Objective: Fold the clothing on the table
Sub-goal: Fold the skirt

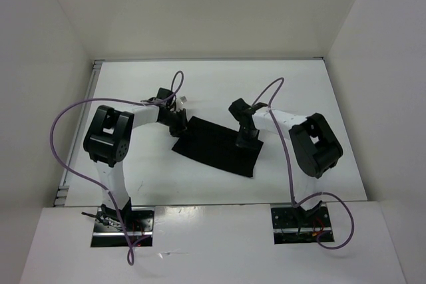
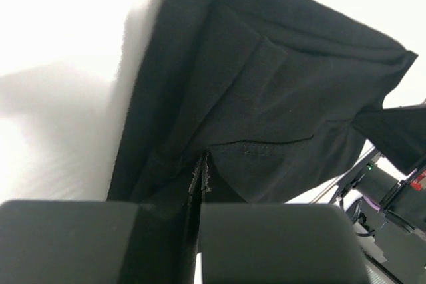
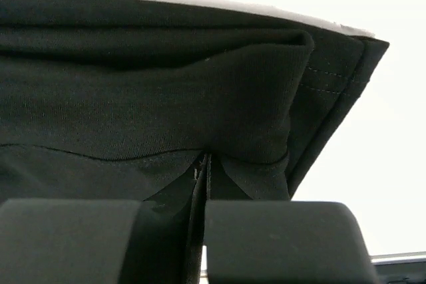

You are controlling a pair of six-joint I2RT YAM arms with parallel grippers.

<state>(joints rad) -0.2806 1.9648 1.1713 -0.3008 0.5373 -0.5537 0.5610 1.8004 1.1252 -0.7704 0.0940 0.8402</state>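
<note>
**Clothing [image 1: 216, 145] pinched at two points, middle of the table [image 1: 299, 91]**

In the top view, the two arm bases [image 1: 123, 225] sit at the bottom of the frame, with purple cables [image 1: 56, 138] looping off them. Both arms reach up and inward to the centre. The clothing lies there as a dark, roughly rectangular slab, slanting from upper left to lower right.

The left gripper [image 1: 178, 124] meets its upper-left corner and the right gripper [image 1: 247, 139] its upper-right edge. In each wrist view the jaws at the bottom of the frame are pressed together on a fold of the black fabric. The layered, creased cloth fills the frame above them, with white tabletop showing at its side.

Beyond the garment the white surface runs to the upright walls [image 1: 200, 11], with a thin metal strip [image 1: 86, 108] along the left edge.
</note>
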